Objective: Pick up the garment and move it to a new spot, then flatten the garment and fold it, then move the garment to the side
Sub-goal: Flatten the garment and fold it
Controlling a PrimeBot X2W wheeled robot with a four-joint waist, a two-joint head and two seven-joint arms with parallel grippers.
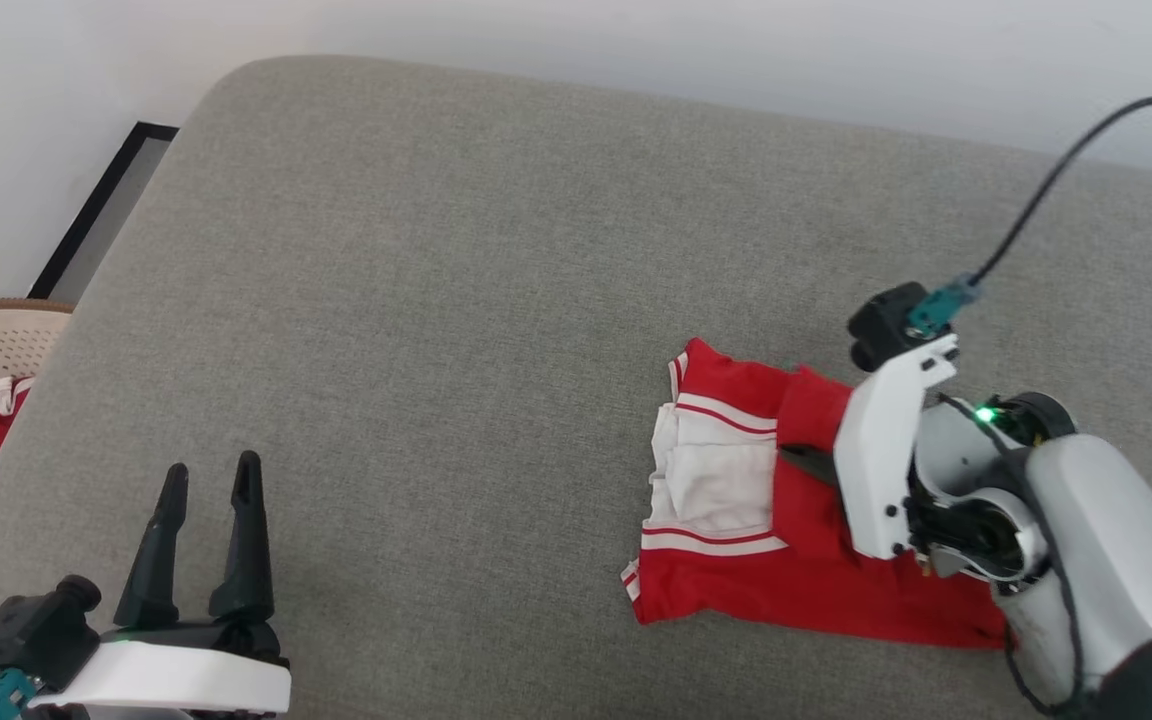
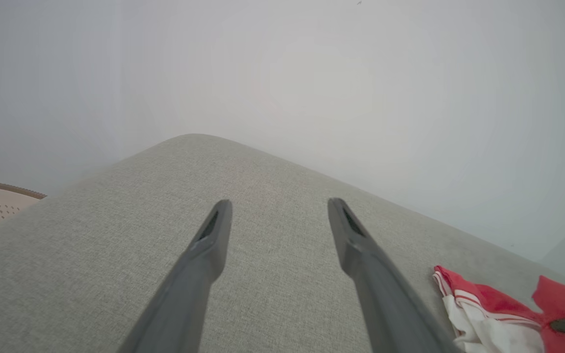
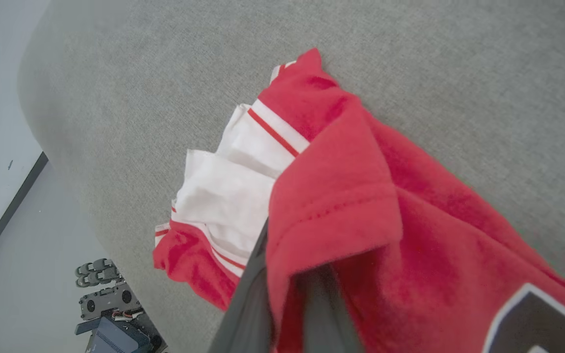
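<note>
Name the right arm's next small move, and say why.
Probably lay the pinched flap over leftward to fold the garment, then let go: the right gripper is shut on a red fold of the garment, which lies partly folded on the grey cushion, while the left gripper stands open, far off.

Open cushion (image 1: 416, 300) between left gripper (image 1: 212, 465) and garment (image 1: 736, 590)
</note>
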